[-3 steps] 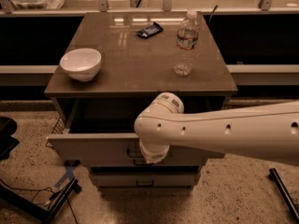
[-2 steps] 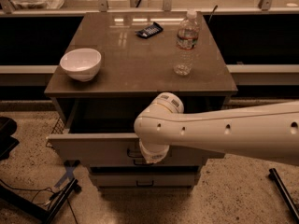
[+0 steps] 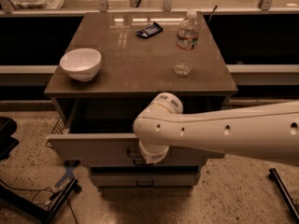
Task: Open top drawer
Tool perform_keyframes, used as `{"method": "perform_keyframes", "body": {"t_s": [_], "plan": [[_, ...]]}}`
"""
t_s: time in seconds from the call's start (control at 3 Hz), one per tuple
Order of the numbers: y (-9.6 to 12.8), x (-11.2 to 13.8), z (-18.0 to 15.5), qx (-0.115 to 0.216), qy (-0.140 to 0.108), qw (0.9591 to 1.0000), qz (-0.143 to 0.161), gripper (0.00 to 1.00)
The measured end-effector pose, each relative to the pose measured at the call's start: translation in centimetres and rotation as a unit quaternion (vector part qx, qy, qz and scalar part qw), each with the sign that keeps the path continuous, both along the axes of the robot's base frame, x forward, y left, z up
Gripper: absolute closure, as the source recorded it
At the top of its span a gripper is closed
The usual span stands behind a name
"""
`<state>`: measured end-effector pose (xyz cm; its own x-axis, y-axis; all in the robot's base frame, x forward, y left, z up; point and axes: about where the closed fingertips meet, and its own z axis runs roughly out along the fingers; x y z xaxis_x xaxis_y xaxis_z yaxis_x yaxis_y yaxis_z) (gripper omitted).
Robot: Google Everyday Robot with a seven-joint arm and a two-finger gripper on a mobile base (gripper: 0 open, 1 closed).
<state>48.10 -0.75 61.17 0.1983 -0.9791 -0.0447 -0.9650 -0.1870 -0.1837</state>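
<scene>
Drawers sit in the front of a brown table (image 3: 135,73), and the top drawer (image 3: 93,149) is pulled out toward the camera, so its pale front stands forward of the table edge and its dark inside is open to view from above. A thick white arm (image 3: 224,129) comes in from the right side and bends down over the middle of this drawer front. The claw (image 3: 151,155) is at the lower end of the arm, just at the front of the top drawer where the handle is, but the wrist covers it, so I cannot tell if it is wide, narrow or holding the handle. Below the top drawer a lower drawer (image 3: 117,178) is closed, with a small dark handle in its middle. On the table a white bowl (image 3: 81,64) stands near the left edge, a clear water bottle (image 3: 186,43) stands upright toward the right, and a small dark flat object (image 3: 149,30) lies near the back, well apart from the bowl.
</scene>
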Motion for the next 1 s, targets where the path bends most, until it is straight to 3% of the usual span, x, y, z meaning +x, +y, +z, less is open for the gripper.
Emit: {"method": "perform_keyframes", "body": {"t_s": [0.33,0.67,1.0], "plan": [[0.0,0.0,0.0,0.0,0.0,1.0,0.0,0.53],[-0.08,0.03,0.17,-0.002,-0.001,1.0,0.0,0.6],[-0.43,0.18,0.87,-0.009,-0.003,1.0,-0.002,0.83]]}}
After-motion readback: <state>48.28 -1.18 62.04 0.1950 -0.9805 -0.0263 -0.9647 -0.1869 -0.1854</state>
